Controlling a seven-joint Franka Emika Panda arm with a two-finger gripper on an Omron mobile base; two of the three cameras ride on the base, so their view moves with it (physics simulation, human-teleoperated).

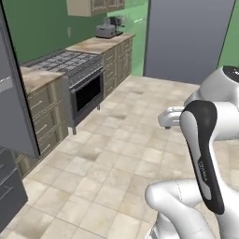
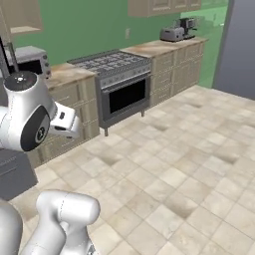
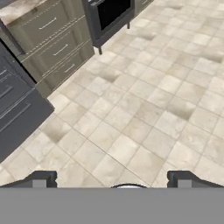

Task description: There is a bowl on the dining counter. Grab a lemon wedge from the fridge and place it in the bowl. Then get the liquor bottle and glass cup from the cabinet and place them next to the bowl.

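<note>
My gripper (image 3: 112, 180) is open, its two dark fingertips (image 3: 43, 179) wide apart with nothing between them, and it looks down at bare tiled floor. The fridge (image 1: 16, 107) stands at the left as a tall grey slab with grey drawers (image 1: 8, 186) below. Those drawers (image 3: 17, 113) also lie at the left of the hand view, apart from the gripper. Beige wall cabinets (image 2: 159, 6) hang above the far worktop; I cannot tell which is the task's cabinet. The bowl, dining counter, lemon wedge, liquor bottle and glass cup are out of view.
A steel stove with a dark oven door (image 2: 122, 94) sits between beige base cabinets (image 1: 44, 116) with marbled tops. A microwave (image 2: 30, 60) stands left of the stove, a toaster (image 2: 172, 34) farther along. A tall grey panel (image 1: 186, 37) closes the far end. The tiled floor (image 2: 174, 169) is wide.
</note>
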